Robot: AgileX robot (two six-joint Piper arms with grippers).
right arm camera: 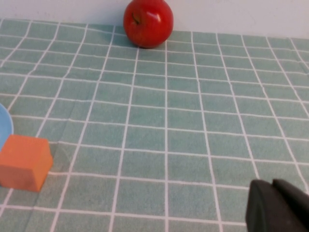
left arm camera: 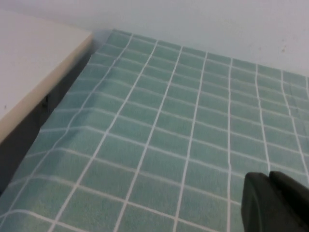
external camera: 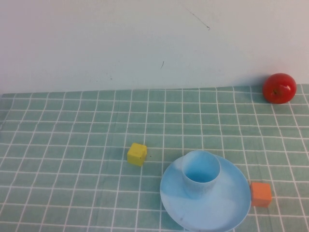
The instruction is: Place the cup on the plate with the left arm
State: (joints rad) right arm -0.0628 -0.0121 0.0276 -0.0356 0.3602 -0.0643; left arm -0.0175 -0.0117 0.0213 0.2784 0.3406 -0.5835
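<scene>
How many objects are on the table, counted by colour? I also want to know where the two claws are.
Light blue: 2, cup standing on plate
Yellow: 1, block
Orange: 1, block
Red: 1, apple
Total: 5
Left claw and right claw: each over bare cloth, away from the objects.
</scene>
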